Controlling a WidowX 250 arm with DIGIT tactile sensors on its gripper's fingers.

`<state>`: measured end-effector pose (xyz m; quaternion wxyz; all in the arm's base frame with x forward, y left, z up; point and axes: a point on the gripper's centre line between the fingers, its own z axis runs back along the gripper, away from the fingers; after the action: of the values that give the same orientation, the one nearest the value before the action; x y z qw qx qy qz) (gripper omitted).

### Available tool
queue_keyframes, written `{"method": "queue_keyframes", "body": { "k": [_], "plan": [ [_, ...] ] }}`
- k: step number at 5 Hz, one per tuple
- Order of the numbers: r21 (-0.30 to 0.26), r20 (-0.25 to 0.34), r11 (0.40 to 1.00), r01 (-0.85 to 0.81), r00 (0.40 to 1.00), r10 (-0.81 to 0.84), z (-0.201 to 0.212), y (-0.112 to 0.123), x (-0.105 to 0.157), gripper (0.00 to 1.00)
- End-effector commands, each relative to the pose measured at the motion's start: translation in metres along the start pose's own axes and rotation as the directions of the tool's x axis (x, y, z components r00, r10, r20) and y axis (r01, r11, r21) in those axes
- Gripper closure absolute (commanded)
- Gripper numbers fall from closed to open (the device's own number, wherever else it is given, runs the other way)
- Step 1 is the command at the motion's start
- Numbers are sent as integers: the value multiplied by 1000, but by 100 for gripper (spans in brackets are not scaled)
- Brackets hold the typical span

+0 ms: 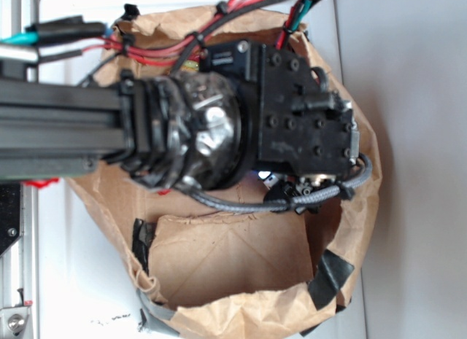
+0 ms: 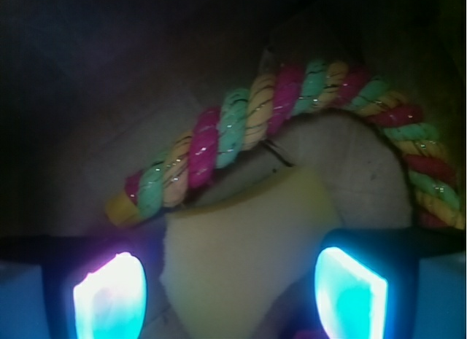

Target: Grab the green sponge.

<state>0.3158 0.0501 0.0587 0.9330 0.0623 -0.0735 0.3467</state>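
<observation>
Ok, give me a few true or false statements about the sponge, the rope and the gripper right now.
1. The sponge lies between the gripper fingers. True.
2. The rope is plain white. False: its strands are red, yellow and green.
3. The rope curves around the far side of the sponge. True.
4. The jaws are shut tight on the sponge. False: they stand apart on either side of it.
5. The arm is reaching into a brown paper bag. True.
</observation>
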Motion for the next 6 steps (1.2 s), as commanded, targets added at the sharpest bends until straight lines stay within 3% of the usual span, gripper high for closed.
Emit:
{"method": "queue_keyframes", "body": {
  "k": [1,6],
  "plan": [
    [10,26,1000,8,1000,-8,15,14,15,0],
    [13,27,1000,19,999,-19,14,13,16,0]
  ]
}}
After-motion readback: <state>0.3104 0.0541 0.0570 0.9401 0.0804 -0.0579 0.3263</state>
